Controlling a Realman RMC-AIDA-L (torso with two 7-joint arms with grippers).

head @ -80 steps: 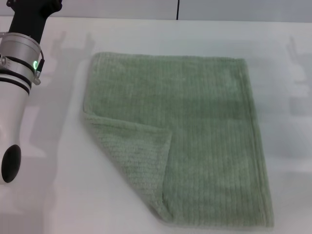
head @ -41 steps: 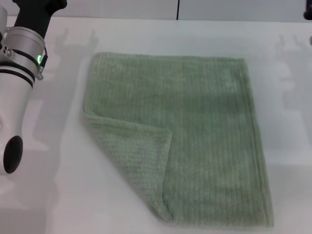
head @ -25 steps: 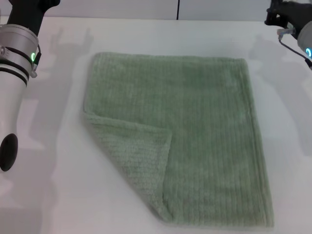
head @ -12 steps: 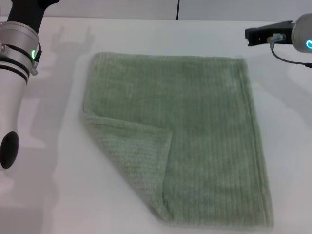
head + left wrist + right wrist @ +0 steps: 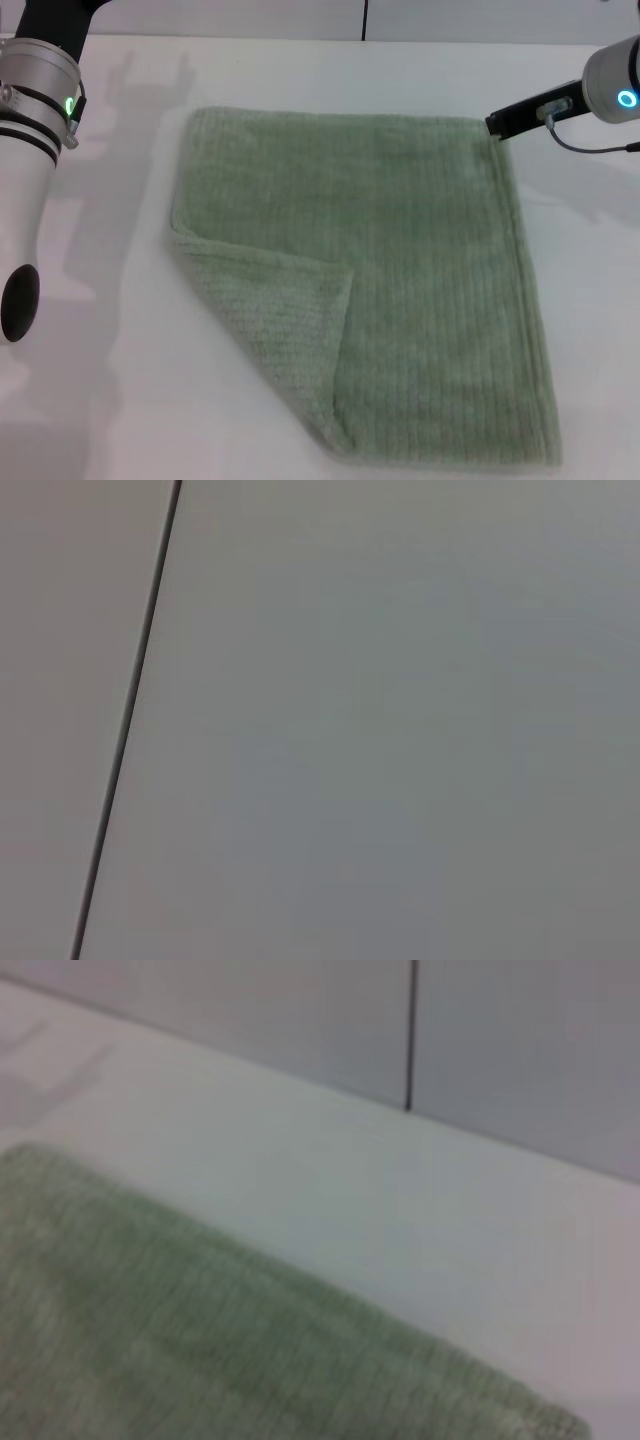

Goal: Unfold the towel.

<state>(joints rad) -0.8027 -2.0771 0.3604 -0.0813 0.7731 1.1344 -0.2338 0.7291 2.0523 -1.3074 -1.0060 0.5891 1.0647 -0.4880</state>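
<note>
Your right tool [image 5: 497, 125] has just come in to the far right corner of the pale sage-green ribbed terry towel [image 5: 400, 260]; its opening I cannot tell, and the near-left folded corner is not yet opened

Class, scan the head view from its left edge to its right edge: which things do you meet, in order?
Left arm → towel, its near left corner folded over → right pincer at the towel's far right corner → right arm.
</note>
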